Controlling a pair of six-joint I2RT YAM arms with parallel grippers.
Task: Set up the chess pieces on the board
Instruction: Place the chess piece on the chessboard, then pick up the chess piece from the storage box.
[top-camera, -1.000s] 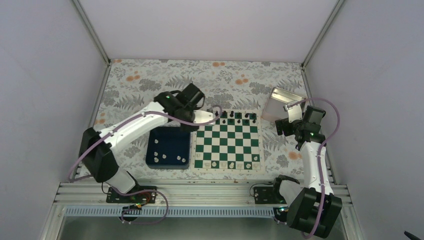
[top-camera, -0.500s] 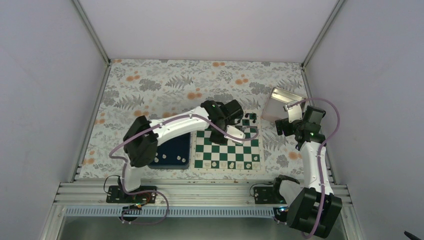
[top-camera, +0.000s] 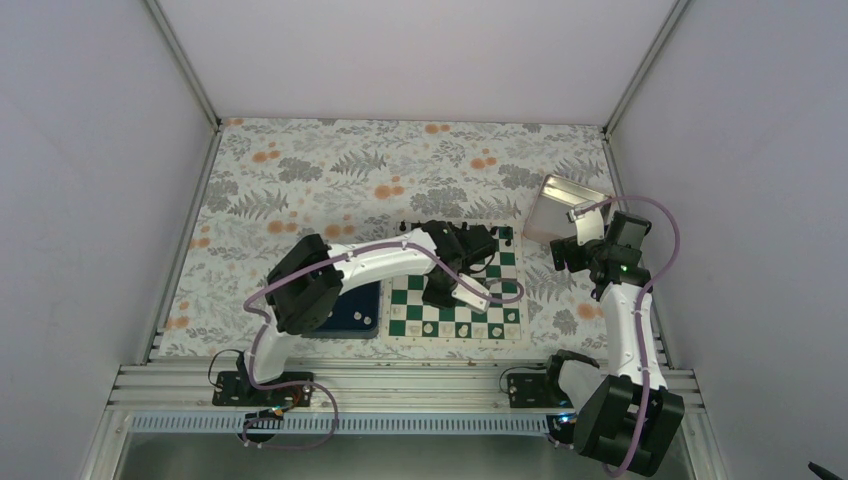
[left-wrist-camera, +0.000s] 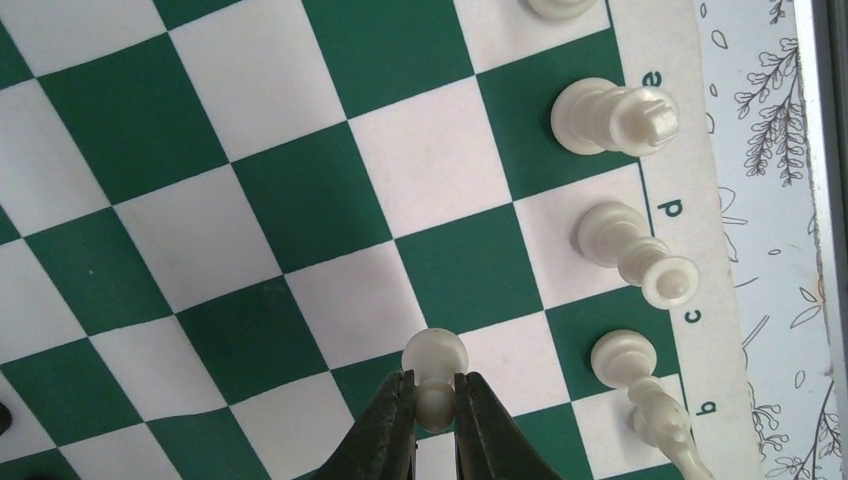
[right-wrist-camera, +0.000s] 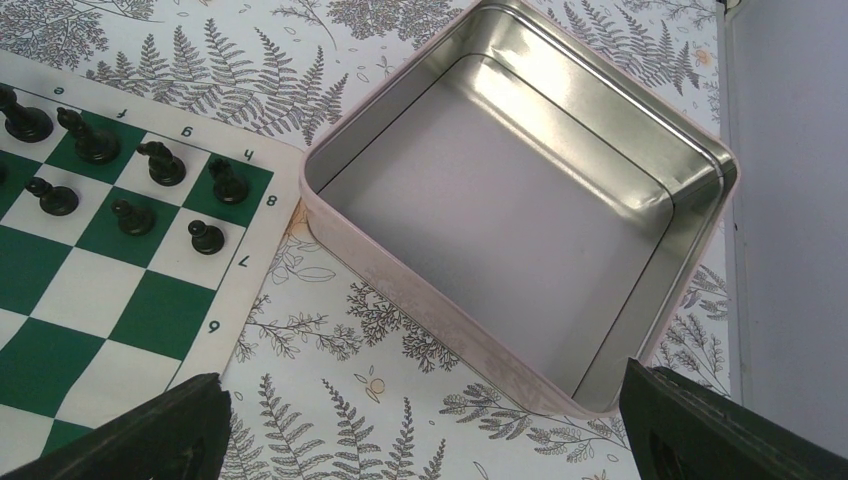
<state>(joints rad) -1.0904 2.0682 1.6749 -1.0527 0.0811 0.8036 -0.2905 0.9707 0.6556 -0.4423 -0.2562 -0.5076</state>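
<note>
Hovering over the board, my left claw is gripping a white pawn; my right claw is gaping open.

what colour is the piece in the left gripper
Cream white. The pawn in the left gripper shows best from the left wrist.

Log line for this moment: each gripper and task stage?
left gripper: shut on white piece, over board | right gripper: open, near empty tin | stage: placing, not released
</note>
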